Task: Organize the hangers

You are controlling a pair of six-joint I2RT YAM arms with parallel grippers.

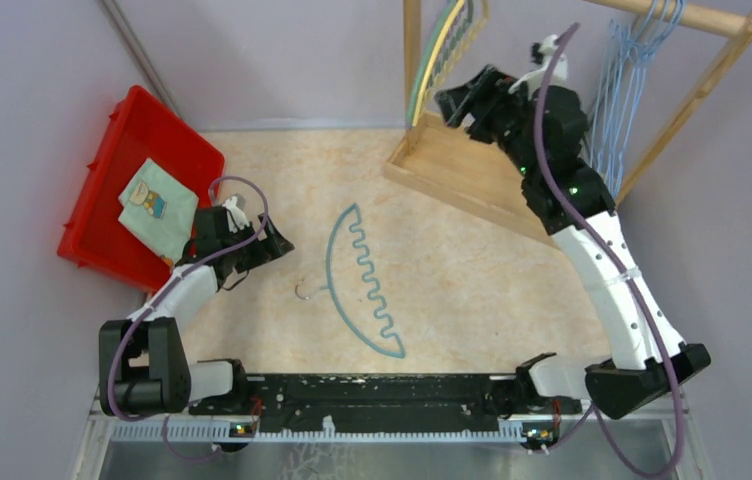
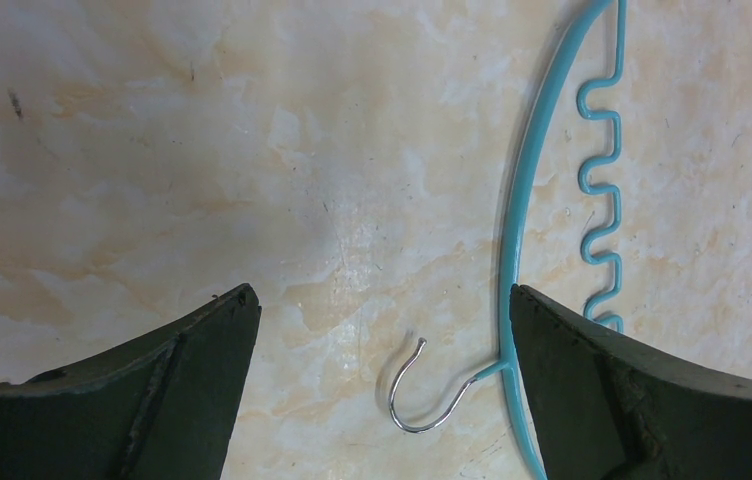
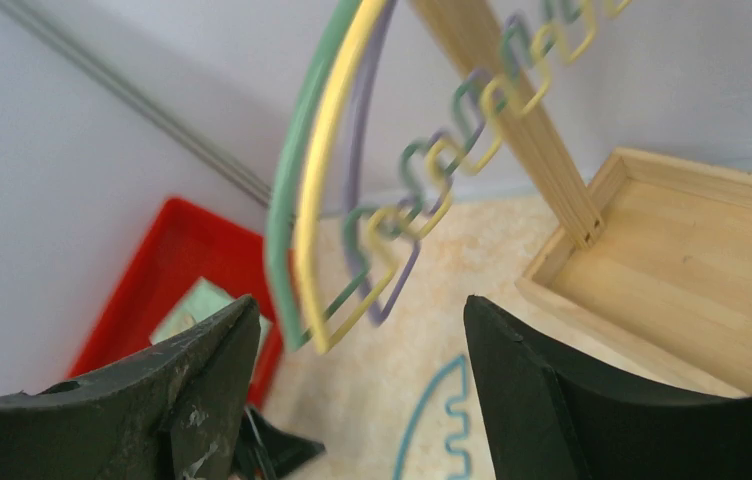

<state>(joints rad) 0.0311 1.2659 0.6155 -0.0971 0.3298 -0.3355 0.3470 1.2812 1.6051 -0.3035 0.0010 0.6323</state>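
The left jaws are spread wide and grip nothing, hovering low over the bench (image 1: 472, 290). A teal hanger (image 1: 329, 265) with a wavy notched edge lies flat on the bench just ahead of them. In the left wrist view its metal hook (image 2: 393, 402) lies between the two jaw tips, nearer the right-hand tip. The hanger's arc (image 2: 505, 260) runs up past that same tip, so close that I cannot tell whether they touch. Behind the left jaws a red bin (image 1: 142, 130) sits at the bench's edge with a pale printed cloth (image 1: 157, 200) in it.

The right jaws are also released and hold nothing, raised beside the upright post of the wooden rack (image 1: 462, 170). Straight ahead of them and slightly above, a green hanger (image 3: 282, 230), a yellow hanger (image 3: 304, 250) and a purple hanger (image 3: 355, 190) hang bunched together. Their lower ends show in the gap between the jaw tips. To the right of the right jaws, several light-blue wire hangers (image 1: 622, 90) hang from the rack's top rail (image 1: 692, 15).
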